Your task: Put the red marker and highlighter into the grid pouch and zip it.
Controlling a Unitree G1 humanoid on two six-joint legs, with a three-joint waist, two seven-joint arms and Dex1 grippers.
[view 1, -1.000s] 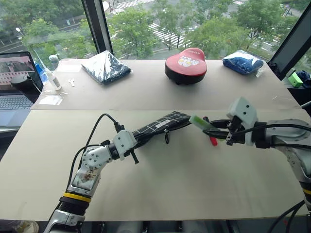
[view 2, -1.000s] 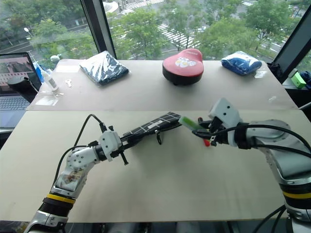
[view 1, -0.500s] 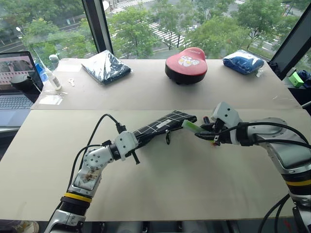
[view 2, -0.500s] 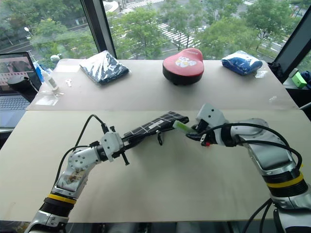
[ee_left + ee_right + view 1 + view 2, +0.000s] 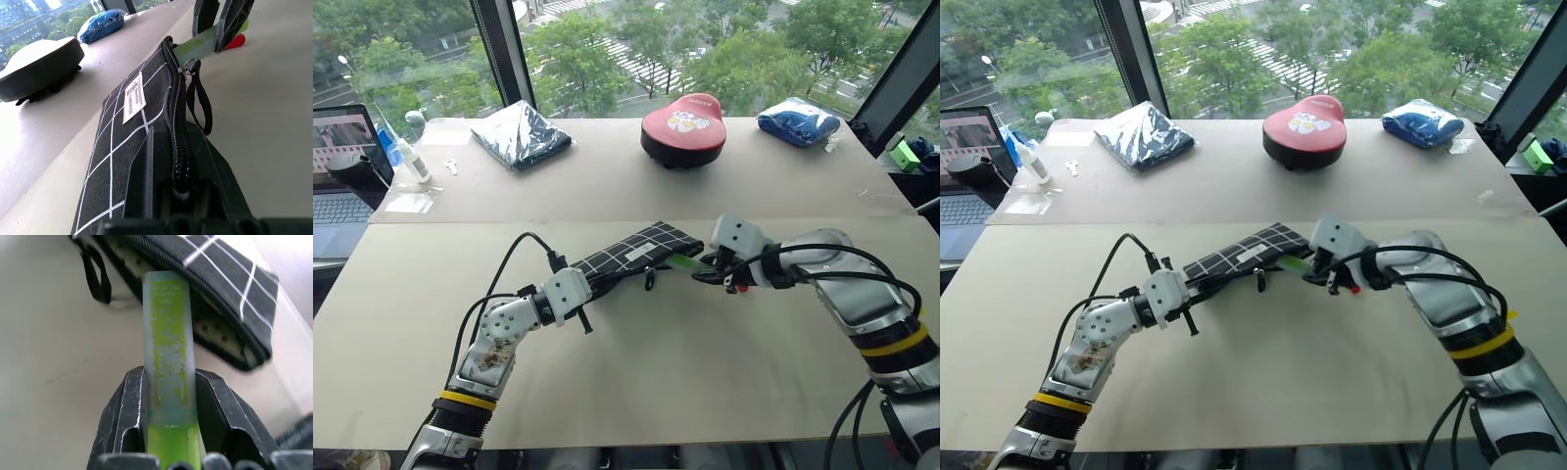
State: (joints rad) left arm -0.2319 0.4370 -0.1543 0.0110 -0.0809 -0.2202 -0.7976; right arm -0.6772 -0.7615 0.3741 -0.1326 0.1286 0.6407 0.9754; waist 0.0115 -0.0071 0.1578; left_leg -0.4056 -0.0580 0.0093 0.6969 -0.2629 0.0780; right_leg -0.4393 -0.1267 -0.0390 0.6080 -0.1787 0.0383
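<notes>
1. Pale beige table [image 5: 636, 372] by tall windows, trees and street beyond; second table butted against the far edge.
2. On that far table: folded dark blue bag [image 5: 521, 132], red-topped case [image 5: 683, 129] mid, blue bundle [image 5: 801, 120] toward right; laptop on a separate surface to the left.
3. Grid pouch [image 5: 631, 257] near the middle of the near table, lifted off the surface, zipper mouth open at its right end, black pull cord hanging down.
4. Left gripper [image 5: 578, 294] clamped shut on the pouch's left end.
5. Right gripper [image 5: 168, 382] pinching highlighter [image 5: 168, 347] between both fingers; lime tip just at the pouch mouth, touching the open lip.
6. Red marker [image 5: 234, 41] lying on the table beyond and below the right gripper, red end showing.
</notes>
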